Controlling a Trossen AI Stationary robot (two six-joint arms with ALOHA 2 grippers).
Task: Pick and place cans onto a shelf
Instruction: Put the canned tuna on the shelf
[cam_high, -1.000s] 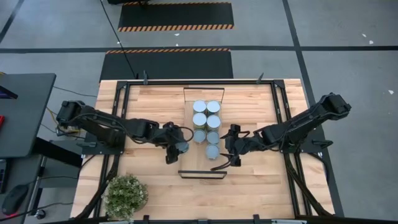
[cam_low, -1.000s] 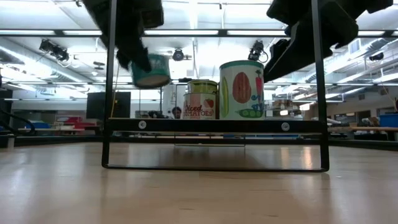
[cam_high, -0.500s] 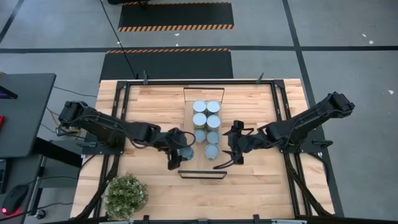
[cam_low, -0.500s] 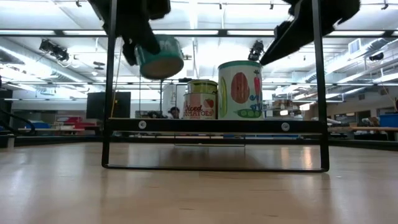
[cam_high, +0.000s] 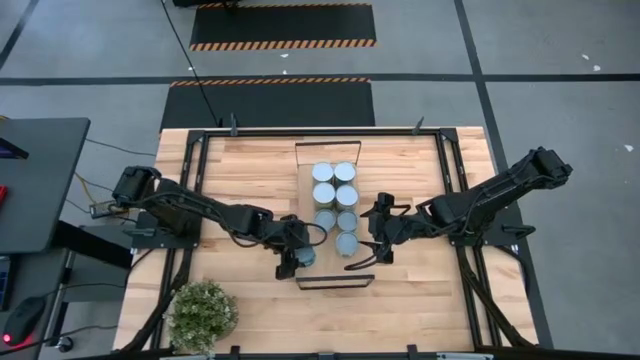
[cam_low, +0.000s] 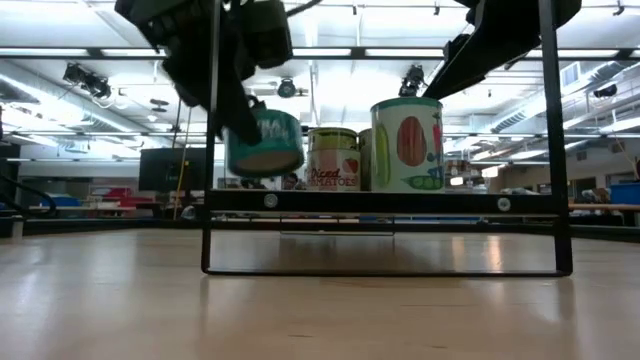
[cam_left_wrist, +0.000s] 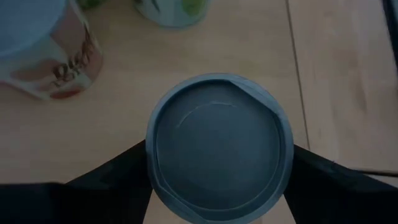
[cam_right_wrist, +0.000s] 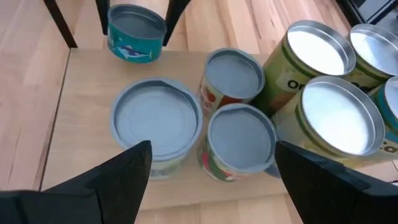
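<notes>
1. We see the left gripper (cam_high: 297, 258) pinching a teal can (cam_high: 305, 256) between its two fingers, one on each side.
2. The teal can (cam_low: 265, 143) is at the near end of the shelf (cam_high: 330, 283). It hangs just above the board.
3. The other cans (cam_high: 334, 198) stand in two rows on the shelf, just beside the teal can.
4. The right gripper (cam_high: 376, 236) hangs on the other side of the rows. Its fingers are spread wide and hold nothing.
5. A plant (cam_high: 203, 314) stands near the table's (cam_high: 250, 170) front corner.
</notes>
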